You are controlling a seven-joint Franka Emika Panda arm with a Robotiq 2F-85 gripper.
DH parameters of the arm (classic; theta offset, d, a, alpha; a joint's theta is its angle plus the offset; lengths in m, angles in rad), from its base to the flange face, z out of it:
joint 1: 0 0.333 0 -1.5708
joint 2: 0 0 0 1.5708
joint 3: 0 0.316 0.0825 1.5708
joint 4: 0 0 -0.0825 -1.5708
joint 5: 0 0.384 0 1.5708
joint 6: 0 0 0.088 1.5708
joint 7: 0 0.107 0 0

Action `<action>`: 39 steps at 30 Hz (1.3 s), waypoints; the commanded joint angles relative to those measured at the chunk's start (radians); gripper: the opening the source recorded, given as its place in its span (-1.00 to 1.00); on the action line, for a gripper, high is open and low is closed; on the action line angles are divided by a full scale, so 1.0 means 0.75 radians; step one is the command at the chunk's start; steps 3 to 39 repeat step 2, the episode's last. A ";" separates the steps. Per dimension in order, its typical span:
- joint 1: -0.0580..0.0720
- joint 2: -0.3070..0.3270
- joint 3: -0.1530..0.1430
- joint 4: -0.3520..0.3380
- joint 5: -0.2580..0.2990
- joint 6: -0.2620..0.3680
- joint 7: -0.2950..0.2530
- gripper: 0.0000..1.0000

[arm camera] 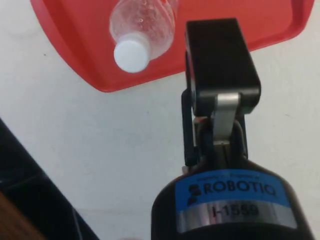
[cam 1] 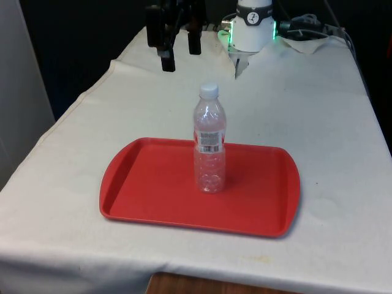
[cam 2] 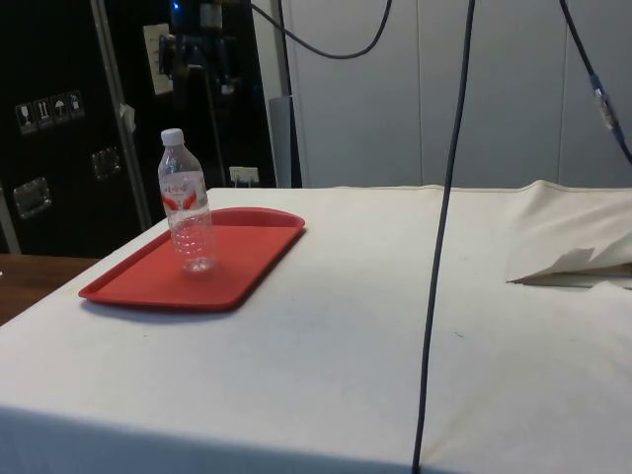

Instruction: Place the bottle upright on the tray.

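The bottle (cam 1: pixel 209 139), clear plastic with a white cap (cam 1: pixel 209 90) and a printed label, stands upright on the red tray (cam 1: pixel 141 184), somewhat towards the tray's middle and nearer its far rim than its near one in the front view. The side view agrees: the bottle (cam 2: pixel 187 202) sits straight on its base inside the tray (cam 2: pixel 138 286), not leaning on any rim, and nothing touches it. The gripper (cam 1: pixel 178 56) hangs high above the white cloth (cam 1: pixel 318 116) beyond the tray's far edge, towards the front view's left, well apart from the bottle; its two black fingers (cam 1: pixel 167 60) point down with a plain gap between them and nothing held. In the side view the gripper (cam 2: pixel 200 61) is dark against the dark cabinets (cam 2: pixel 59 128), so its outline there is hard to make out, though it seems to sit above and behind the bottle. From the wrist, the cap (arm camera: pixel 131 55) and the bottle's shoulder show over the tray's corner (arm camera: pixel 80 55), with bare cloth below the gripper. Judged from this, the placing itself looks done: the bottle is released, standing and on the tray, and the arm is in the retreat stage. What remains calls for little: keeping the arm clear of the bottle, since a light, seemingly empty bottle like this would tip at a small knock, and leaving tray and cloth undisturbed.
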 commanded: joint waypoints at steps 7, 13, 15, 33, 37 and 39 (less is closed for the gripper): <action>0.012 0.000 -0.007 0.004 -0.036 -0.008 0.016 1.00; 0.012 0.000 -0.007 0.004 -0.036 -0.008 0.016 1.00; 0.012 0.000 -0.007 0.004 -0.036 -0.008 0.016 1.00; 0.012 0.000 -0.007 0.004 -0.036 -0.008 0.016 1.00; 0.012 0.000 -0.007 0.004 -0.036 -0.008 0.016 1.00; 0.012 0.000 -0.007 0.004 -0.036 -0.008 0.016 1.00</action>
